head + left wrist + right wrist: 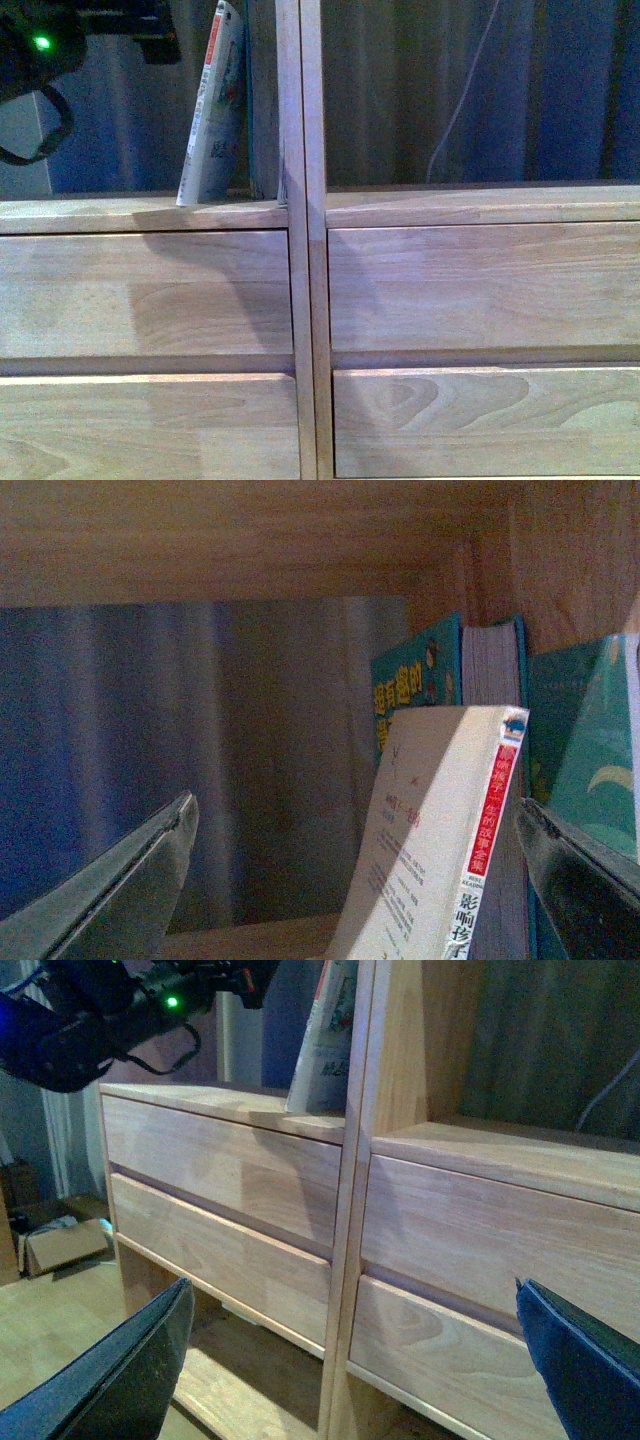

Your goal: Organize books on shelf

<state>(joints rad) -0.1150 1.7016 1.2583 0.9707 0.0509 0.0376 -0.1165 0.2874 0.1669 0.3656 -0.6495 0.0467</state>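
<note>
Front, left-wrist and right-wrist views of a shelf-tidying task, taken during the straightening step. The white paperback (pixel 212 105) stands in the left open compartment of the shelf (pixel 150 290) and leans, its top tilted toward 1 o'clock against a teal-edged book (pixel 492 665) that stands just behind it, nearer the central upright. The left gripper (pixel 355 870) is inside that compartment, its jaws spread wide and holding nothing, with the paperback's spine between them but untouched. The right gripper (pixel 350 1360) hangs low before the drawer fronts (pixel 230 1165), likewise wide apart and empty. The next move probably calls for closing on the paperback or nudging it upright against its neighbour. The compartment floor is pale bare wood. Behind the shelf hangs a blue-grey curtain (pixel 560 90); a cardboard box (pixel 60 1243) sits on the wooden floor at about 9 o'clock.
</note>
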